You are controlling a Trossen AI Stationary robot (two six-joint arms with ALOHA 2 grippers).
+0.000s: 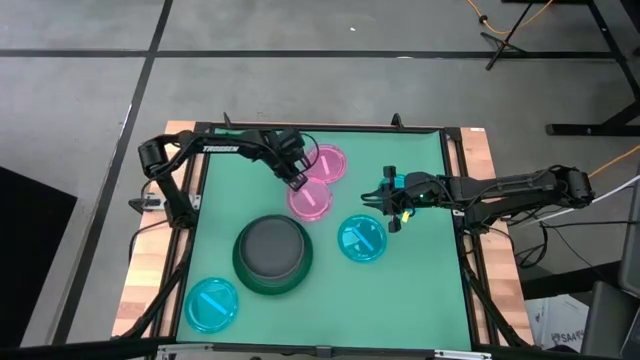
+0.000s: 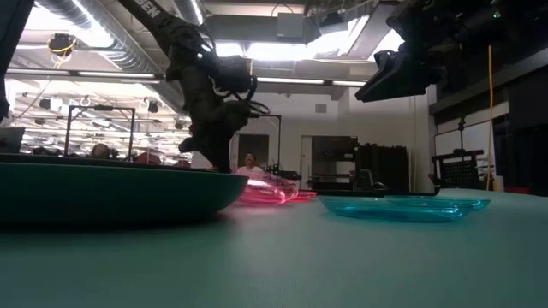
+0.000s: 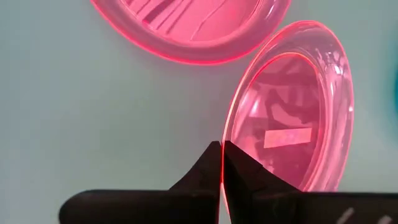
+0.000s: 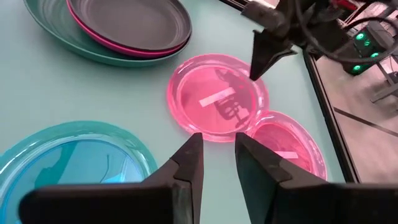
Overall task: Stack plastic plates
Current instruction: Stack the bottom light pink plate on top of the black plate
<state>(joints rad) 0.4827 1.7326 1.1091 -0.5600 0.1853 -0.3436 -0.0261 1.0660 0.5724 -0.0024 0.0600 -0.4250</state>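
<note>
Left wrist view: left fingers (image 3: 221,163) pinch a pink plate's (image 3: 292,106) rim; right fingers (image 4: 217,158) hover parted, empty

Pink plates (image 3: 292,118) translucent glossy plastic; cyan plate (image 4: 68,162) same; green table mat (image 1: 420,290) matt, smooth.

My workshop view, around the bench

From above I see a green mat (image 1: 420,290) on the bench, its wooden edge (image 1: 150,285) showing at both sides, standing on a grey floor (image 1: 80,110) crossed by dark seams, with an orange cable (image 1: 510,20) trailing at the far right. At table height I look into a big hall: bright ceiling lights (image 2: 282,50), silver ducts (image 2: 94,26), a pale back wall (image 2: 300,145), dark cabinets (image 2: 377,167) and a person (image 2: 249,161) seated far off.
</note>
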